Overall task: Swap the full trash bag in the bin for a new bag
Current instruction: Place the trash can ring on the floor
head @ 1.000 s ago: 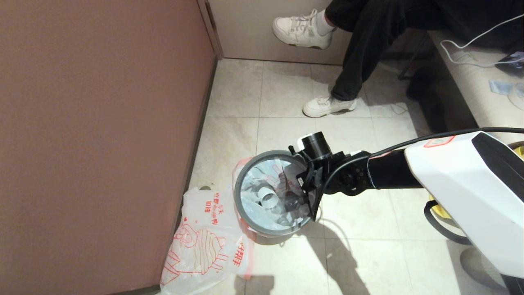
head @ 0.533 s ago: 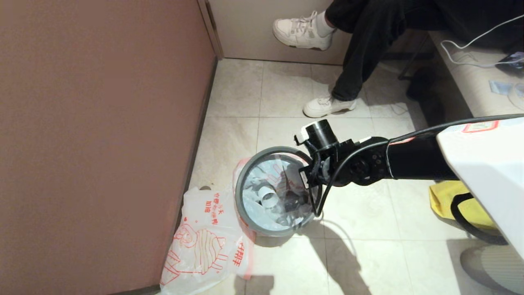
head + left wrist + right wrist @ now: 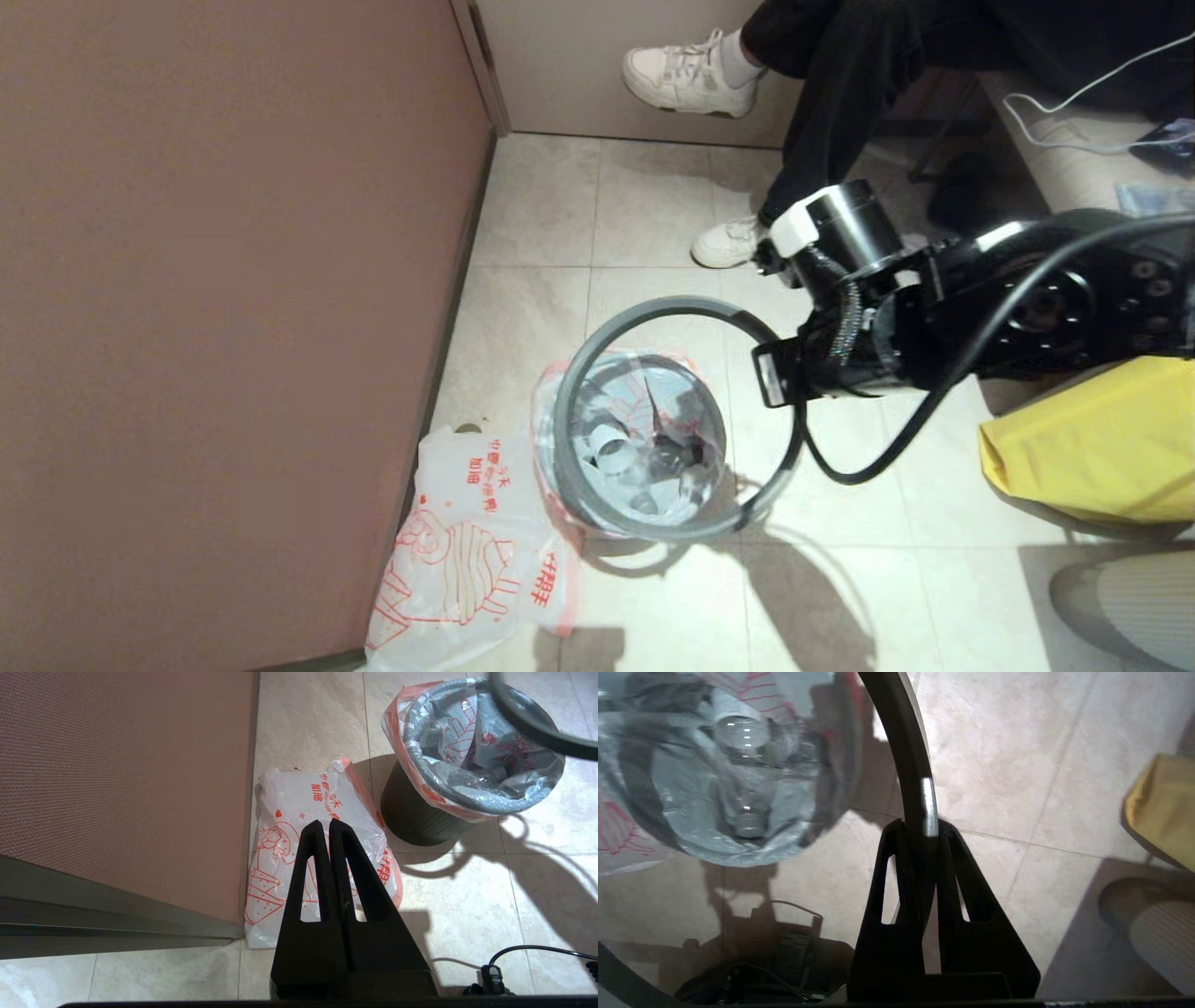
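The right gripper [image 3: 922, 828] has its jaws clamped on the grey ring rim [image 3: 597, 347], held in the air above the bin [image 3: 411, 816]. Beneath the ring, the full trash bag [image 3: 639, 434] sits in the bin. The left gripper [image 3: 329, 828], jaws pressed together and empty, hangs over the new bag [image 3: 299, 812] on the floor.

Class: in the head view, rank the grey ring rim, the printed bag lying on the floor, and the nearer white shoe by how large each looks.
1. Grey ring rim, held up by the right gripper, so nearer the camera; its lead over the bag is unsure.
2. New bag, flat on the floor.
3. White shoe.
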